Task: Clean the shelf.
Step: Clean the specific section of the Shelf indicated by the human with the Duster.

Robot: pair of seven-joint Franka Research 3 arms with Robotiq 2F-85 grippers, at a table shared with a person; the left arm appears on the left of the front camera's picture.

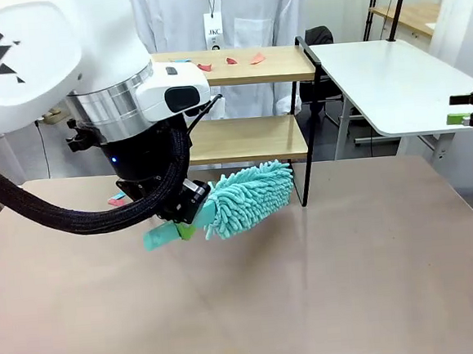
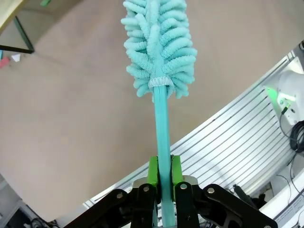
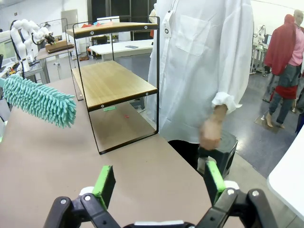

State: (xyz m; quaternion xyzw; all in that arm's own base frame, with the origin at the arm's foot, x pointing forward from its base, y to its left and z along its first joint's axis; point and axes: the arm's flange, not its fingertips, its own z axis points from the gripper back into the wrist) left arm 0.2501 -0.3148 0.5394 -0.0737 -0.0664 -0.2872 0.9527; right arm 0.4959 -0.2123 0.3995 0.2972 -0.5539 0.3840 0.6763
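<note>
Shelf [image 1: 250,139]: at the far edge of the worktop [image 1: 327,285], directly in front of the person [image 1: 248,12]; two wooden boards in a thin black frame, open toward the robot's side.
Top board: dotted with small red and pink scraps [image 1: 231,61] — probably the mess meant for sweeping off.
Lower board: bare, as far as the front view tells.
Duster [image 1: 250,194]: teal and fluffy, head aimed at the shelf, roughly level with the space under the lower board; lifted clear of the worktop, near the frame's front post but touching nothing.
Left fingers [image 2: 153,173]: pinching the duster's thin handle, green pads pressed on either side, well back from the head — leaving the whole fluffy length free for wiping.
Handle: crosswise to the fingers, likely for steering the head by wrist alone.
Right fingers [image 3: 105,179]: spread wide, holding nothing, off at the right beside the white side table [image 1: 393,83]; seemingly parked clear of the sweep.
Step in hand: judged an approach, no board touched yet.
Next need: lowering the head to the worktop under the shelf.
</note>
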